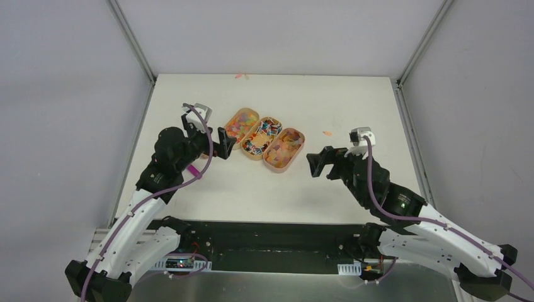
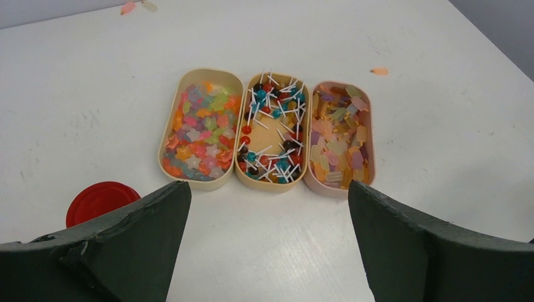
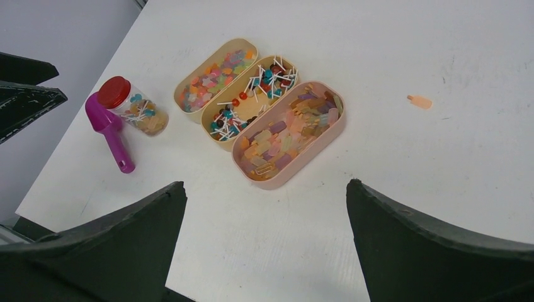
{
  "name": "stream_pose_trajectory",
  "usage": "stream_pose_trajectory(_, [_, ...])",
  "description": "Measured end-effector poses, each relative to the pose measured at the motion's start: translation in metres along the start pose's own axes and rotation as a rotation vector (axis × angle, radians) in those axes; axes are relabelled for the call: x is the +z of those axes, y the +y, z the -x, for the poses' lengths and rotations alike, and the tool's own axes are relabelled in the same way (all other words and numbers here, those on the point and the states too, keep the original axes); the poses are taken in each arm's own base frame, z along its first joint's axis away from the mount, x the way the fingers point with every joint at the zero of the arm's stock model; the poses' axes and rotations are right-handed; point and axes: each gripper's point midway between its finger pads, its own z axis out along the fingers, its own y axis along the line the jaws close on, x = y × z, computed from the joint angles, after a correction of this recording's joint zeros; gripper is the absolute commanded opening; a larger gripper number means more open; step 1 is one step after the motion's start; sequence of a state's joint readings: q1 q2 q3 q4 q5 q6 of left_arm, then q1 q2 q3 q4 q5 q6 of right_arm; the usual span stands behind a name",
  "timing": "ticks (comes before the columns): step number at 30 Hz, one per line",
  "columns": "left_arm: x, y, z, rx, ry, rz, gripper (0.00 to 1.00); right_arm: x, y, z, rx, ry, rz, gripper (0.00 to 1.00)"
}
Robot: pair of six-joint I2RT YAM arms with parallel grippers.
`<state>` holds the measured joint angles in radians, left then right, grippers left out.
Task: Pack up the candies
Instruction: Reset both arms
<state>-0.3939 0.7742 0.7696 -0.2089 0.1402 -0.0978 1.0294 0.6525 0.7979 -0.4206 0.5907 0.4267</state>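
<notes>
The candies (image 2: 271, 129) lie in three trays (image 3: 272, 183) that touch side by side in the middle of the surface (image 1: 277, 195). Each tray has one kind, so I think they are kept sorted for packing. To the left of them is a jar (image 3: 142, 113) with a red lid, and a scoop (image 3: 108, 129) just beside it, probably so my left arm can reach them. My left jaws and right jaws are both fully apart and hold nothing. They face the trays from each side. A few stray pieces lie well apart.
</notes>
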Motion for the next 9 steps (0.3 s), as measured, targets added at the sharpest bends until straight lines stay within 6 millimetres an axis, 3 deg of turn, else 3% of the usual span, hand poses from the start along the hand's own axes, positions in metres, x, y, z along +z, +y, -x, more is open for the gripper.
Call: stream_pose_trajectory(9, [0.0013,0.0003,-0.0014,-0.001,0.006,0.0,0.99,-0.0038,0.004,0.0086,0.026,-0.029,0.028,1.0])
